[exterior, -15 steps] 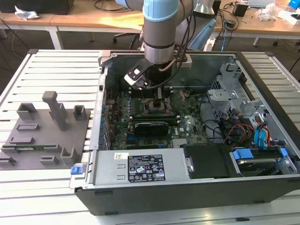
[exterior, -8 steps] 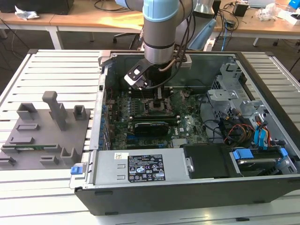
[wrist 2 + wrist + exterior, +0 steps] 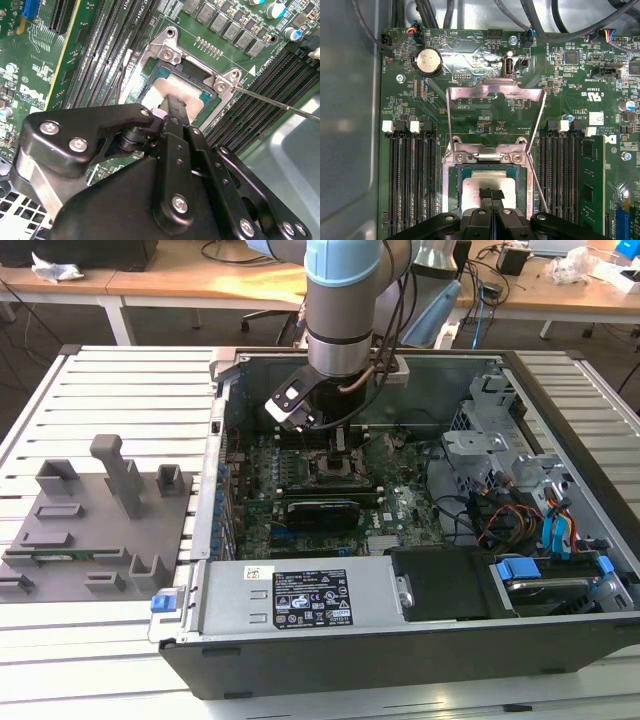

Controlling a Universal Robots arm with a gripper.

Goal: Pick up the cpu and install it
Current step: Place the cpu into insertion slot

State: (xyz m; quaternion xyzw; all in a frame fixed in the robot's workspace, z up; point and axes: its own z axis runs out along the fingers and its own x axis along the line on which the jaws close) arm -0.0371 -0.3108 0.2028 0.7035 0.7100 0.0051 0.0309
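The cpu (image 3: pixel 474 186) lies flat in the motherboard socket (image 3: pixel 451 175), silvery top up, and shows in the second wrist view too (image 3: pixel 184 86). The socket's metal load plate (image 3: pixel 495 92) is swung open, away from it. My gripper (image 3: pixel 491 194) hangs straight over the chip with its two thin black fingers pressed together, tips at the middle of the chip's top. Whether the tips touch the metal I cannot tell. Nothing is between the fingers. In the exterior view the gripper (image 3: pixel 338 445) reaches down into the open computer case (image 3: pixel 220 430) above the socket.
Memory slots (image 3: pixel 412 180) flank the socket on both sides. The thin socket lever (image 3: pixel 280 102) sticks out beside it. A black expansion card (image 3: pixel 320 512), cables and a drive cage (image 3: pixel 480 430) crowd the case. A grey fixture plate (image 3: pixel 90 530) sits at the exterior view's left.
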